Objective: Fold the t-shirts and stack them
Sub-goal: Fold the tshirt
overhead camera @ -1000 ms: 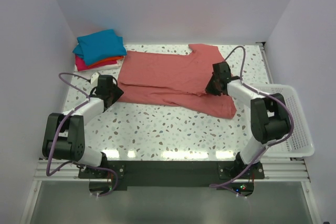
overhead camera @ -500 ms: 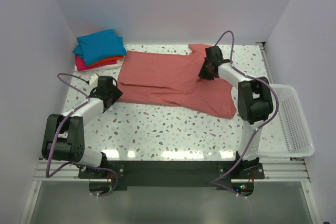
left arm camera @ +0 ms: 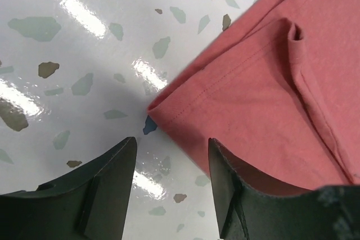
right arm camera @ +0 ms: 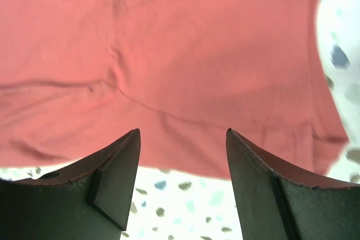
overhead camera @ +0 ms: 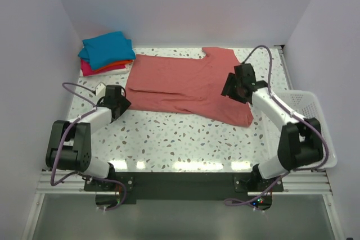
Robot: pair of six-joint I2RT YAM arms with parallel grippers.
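Both pairs of my fingers stand wide, holding nothing. Just ahead of my left fingers point(left arm camera: 104, 192) lies a doubled hem corner of the salmon-pink t-shirt point(left arm camera: 264, 105), flat on the desk point(left arm camera: 67, 43); my right fingers point(right arm camera: 115, 178) hover over its other end. Soft, light, floppy cotton: I'd pinch both layers at corners. The folded t-shirts point(overhead camera: 106, 53) sit well beyond.

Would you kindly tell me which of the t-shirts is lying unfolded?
The salmon-pink t-shirt, spread out flat in the middle; the teal-blue, orange and magenta ones are folded and stacked at the far left.
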